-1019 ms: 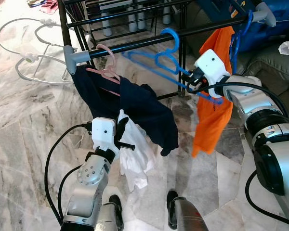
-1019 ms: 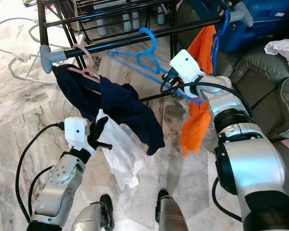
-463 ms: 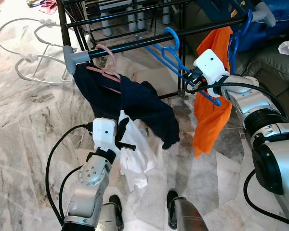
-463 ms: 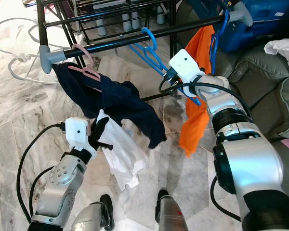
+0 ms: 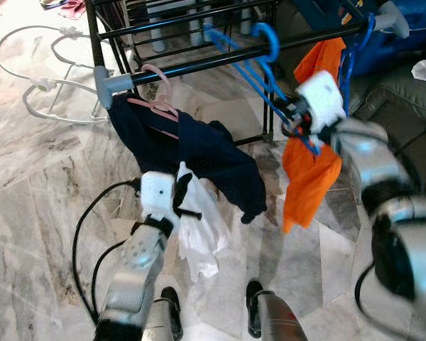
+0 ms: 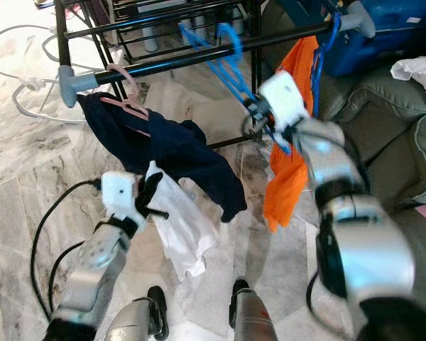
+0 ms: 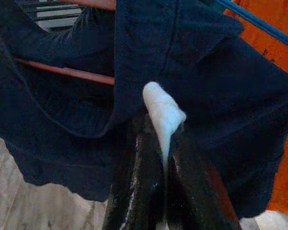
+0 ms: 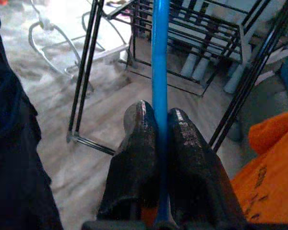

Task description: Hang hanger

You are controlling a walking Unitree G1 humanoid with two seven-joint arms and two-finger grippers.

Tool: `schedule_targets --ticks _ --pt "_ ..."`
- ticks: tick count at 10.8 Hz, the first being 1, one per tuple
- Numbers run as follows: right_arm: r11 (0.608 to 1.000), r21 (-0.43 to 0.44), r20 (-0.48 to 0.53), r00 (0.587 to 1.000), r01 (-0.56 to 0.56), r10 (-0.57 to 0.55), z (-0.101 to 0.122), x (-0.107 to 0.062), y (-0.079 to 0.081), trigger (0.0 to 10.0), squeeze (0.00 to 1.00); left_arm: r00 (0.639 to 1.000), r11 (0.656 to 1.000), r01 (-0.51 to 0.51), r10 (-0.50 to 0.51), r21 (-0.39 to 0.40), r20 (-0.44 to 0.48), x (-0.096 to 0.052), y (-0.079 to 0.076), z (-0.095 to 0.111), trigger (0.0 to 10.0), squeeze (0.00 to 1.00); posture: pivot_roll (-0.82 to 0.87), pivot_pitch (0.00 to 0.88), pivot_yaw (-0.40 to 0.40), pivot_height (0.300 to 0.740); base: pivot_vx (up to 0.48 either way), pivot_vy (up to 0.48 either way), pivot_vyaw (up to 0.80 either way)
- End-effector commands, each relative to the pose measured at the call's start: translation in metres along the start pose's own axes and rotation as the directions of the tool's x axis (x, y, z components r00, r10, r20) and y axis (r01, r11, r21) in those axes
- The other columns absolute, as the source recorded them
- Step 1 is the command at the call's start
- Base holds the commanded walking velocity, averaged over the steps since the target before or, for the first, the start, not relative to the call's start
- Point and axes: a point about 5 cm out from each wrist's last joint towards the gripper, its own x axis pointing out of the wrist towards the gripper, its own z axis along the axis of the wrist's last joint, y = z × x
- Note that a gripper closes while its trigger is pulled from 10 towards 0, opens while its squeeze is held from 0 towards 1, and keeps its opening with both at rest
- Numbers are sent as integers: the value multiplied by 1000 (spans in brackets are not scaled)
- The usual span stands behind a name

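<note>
Right gripper (image 8: pixel 158 129) pinched tight on the blue hanger (image 5: pixel 259 74); I see its hook (image 5: pixel 268 39) up at the black rail (image 5: pixel 199 64), contact unclear. Left gripper (image 7: pixel 161 139) low, clamped on white cloth (image 5: pixel 199 234), beside navy garment (image 5: pixel 213 160) on pink hanger (image 5: pixel 156 92).

Probably a home (laundry corner), marble floor (image 5: pixel 35 177), clothes rack (image 5: pixel 192 64), sofa (image 5: pixel 405 92)

No writing, label, brand or number can be read anywhere in these pictures. Small dark marks sit on the orange cloth (image 8: pixel 266 187) beside the right jaws, too blurred to make out as letters.
</note>
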Motion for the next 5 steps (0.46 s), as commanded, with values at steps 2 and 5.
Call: schedule_targets --ticks 2,5 --pt "992 117 68 996 49 -57 -19 -11 18 0 0 999 999 -37 38 33 -25 3 2 -7 10000 0 -157 254 71 740 0 0 0" --pt "976 214 31 998 48 -56 -52 -26 56 7882 0 999 997 -39 41 65 -30 12 3 -8 10000 0 -178 242 100 740 0 0 0"
